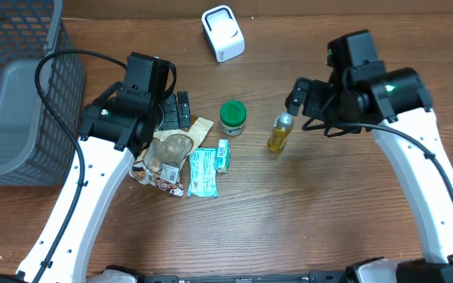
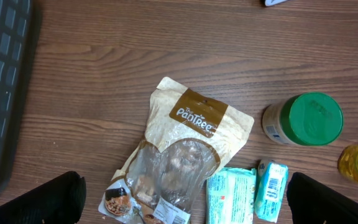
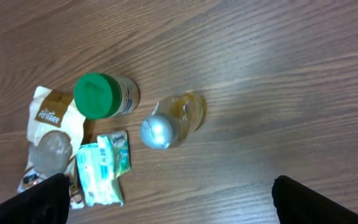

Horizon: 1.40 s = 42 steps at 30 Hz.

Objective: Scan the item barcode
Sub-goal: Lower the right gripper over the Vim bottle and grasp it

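Overhead view: the left jaws and right jaws are held wide open, with nothing gripped. The snack pouch [image 2: 188, 149] is centred below the left jaws. The yellow bottle [image 3: 179, 118] is ahead of the right jaws, with bare worktop [image 3: 291, 93] beside it. The white scanner [image 1: 222, 33] is set well beyond both, near the far edge.

We look straight down on the whole tabletop [image 1: 289, 228] from overhead, while both wrist cameras hover closer, facing down, sharing the green-lidded jar [image 2: 303, 118].
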Tool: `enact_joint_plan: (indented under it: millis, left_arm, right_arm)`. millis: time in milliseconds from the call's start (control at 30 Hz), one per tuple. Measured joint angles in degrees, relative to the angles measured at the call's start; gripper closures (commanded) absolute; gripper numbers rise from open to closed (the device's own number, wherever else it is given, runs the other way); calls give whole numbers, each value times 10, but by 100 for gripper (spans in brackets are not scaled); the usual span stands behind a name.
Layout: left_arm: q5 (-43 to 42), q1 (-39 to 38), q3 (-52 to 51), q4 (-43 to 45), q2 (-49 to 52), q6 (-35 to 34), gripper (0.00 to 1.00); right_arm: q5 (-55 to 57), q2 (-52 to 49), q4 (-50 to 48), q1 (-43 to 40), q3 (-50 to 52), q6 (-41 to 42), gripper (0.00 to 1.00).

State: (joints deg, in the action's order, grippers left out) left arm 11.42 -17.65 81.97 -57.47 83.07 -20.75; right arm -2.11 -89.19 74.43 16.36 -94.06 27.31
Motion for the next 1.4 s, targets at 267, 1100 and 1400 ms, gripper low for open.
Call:
enact_joint_plan:
  millis: [267,1100,1400]
  left_arm:
    - [0,0,0,0,0,0,0]
    - [0,0,0,0,0,0,0]
    - [0,0,0,0,0,0,0]
  right_arm:
    - [21,-14,-12,13,0,9,0]
    - [25,-151,-30,37,0,62,9]
    - [26,-172,-33,39,0,101,16]
